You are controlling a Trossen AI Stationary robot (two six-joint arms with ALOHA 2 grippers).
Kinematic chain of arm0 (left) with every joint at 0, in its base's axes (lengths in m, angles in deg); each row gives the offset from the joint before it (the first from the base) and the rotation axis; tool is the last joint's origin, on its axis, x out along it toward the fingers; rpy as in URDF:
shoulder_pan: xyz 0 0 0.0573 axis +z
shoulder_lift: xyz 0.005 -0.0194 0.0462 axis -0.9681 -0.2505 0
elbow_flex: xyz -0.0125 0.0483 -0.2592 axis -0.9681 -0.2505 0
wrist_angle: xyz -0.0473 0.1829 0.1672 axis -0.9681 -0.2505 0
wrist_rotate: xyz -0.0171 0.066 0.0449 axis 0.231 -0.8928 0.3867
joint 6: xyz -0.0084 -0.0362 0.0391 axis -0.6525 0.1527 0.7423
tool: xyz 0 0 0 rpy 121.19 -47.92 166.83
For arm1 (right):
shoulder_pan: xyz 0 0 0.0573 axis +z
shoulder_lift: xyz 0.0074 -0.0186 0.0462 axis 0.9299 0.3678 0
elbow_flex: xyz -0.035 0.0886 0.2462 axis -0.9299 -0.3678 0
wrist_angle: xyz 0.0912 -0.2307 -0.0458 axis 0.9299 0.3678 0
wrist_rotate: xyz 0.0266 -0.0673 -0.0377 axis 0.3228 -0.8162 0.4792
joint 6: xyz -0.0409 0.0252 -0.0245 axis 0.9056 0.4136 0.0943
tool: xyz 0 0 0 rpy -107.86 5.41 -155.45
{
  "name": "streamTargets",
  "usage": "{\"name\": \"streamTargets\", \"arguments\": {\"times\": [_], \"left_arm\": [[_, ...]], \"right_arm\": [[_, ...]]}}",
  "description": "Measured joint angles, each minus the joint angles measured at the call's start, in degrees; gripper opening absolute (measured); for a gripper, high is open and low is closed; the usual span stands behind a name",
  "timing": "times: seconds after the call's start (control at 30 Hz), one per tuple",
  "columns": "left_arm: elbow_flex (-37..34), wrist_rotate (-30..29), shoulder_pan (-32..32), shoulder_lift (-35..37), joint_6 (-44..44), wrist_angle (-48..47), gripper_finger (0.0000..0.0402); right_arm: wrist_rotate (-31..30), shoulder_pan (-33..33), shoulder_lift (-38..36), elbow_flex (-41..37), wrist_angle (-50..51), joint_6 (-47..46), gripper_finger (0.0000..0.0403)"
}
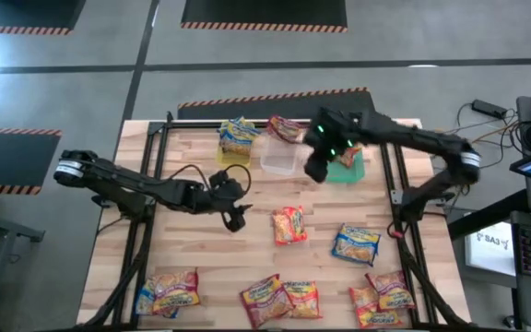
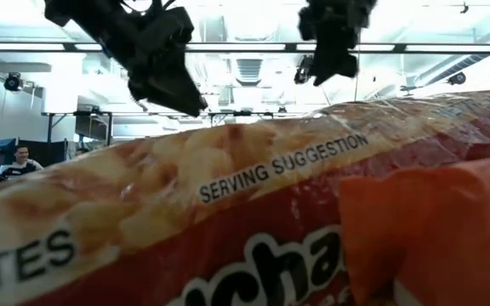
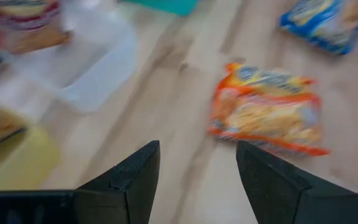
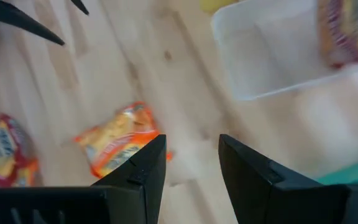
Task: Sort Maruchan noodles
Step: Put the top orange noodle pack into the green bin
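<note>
From above, the pale wooden slatted table [image 1: 201, 267] carries the glossy flat plastic Maruchan noodle packets. I count about eight loose: an orange one [image 1: 289, 224] alone at centre, a blue-and-yellow one [image 1: 355, 244] just to its right, roughly two at the near left edge [image 1: 167, 291], two in the near middle [image 1: 279, 299], two or three at the near right [image 1: 382, 295]. At the far edge sit three bins: a yellow plastic bin [image 1: 239, 138] holding a blue-and-yellow packet, a clear plastic bin [image 1: 278, 157] with a red packet [image 1: 287, 128] in its far end, and a green plastic bin [image 1: 347, 164]. The left gripper [image 1: 234, 214] hangs left of the orange packet; the right gripper [image 1: 316, 166] hovers between the clear and green bins.

The table-level camera is filled by a red packet [image 2: 228, 221] lying right against it, with an orange one overlapping; both grippers hang above.

The left wrist camera shows the left gripper's fingers [image 3: 135, 174] apart and empty, the orange packet ahead of them.

The right wrist camera shows that arm's fingers [image 4: 247, 168] likewise apart and empty, above bare wood near the clear bin.

These packets should be light, crackly and slippery, the noodle block inside brittle; pinching across a short edge or crimped seam, gently, seems safest.
</note>
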Motion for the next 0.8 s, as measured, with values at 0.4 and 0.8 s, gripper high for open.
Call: {"name": "streamTargets", "arguments": {"times": [0.4, 0.8], "left_arm": [[0.04, 6.10, -0.11, -12.80, -2.37, 18.40, 0.0196], [0.46, 10.33, -2.35, -22.91, -7.57, 26.48, 0.0196]], "right_arm": [[2.90, 11.72, -11.68, -33.83, -30.03, -26.74, 0.0142], [4.88, 13.86, -8.08, -45.39, -46.92, -47.60, 0.0200]]}}
